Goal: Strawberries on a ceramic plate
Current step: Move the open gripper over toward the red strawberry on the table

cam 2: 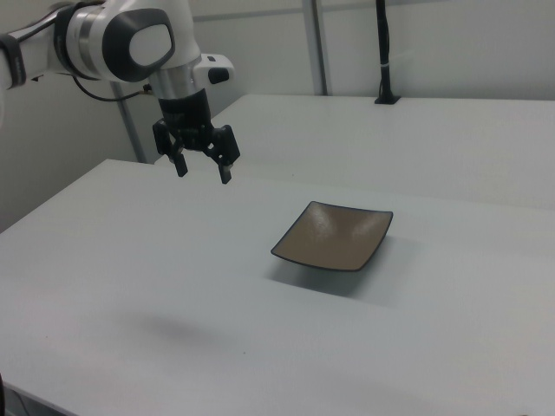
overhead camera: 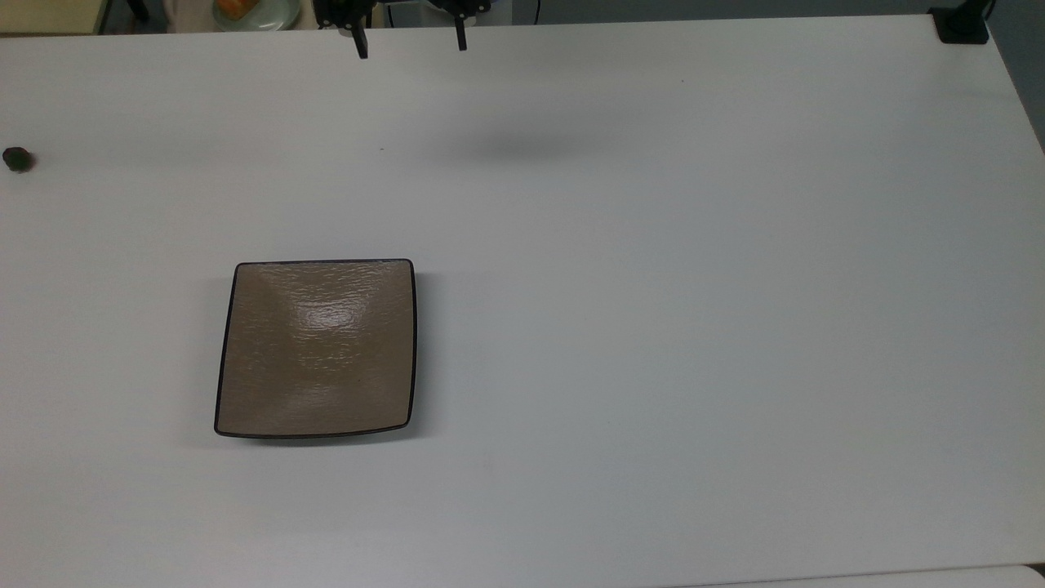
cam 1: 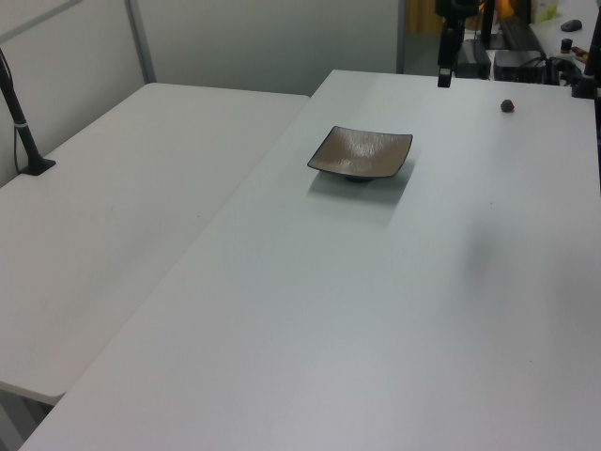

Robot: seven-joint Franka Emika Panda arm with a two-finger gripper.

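The ceramic plate is square, tan-brown and glossy with a thin black rim, and it lies bare on the white table; it also shows as the plate and the plate. A tiny dark strawberry rests on the table at the top view's far left, seen too as the strawberry. My gripper hangs open high above the table's far edge, empty, well apart from both. In the right view the gripper hovers left of the plate.
A black post base sits at the top view's upper right corner. A second white table adjoins on the left view's left. A greenish dish with something orange lies beyond the far edge.
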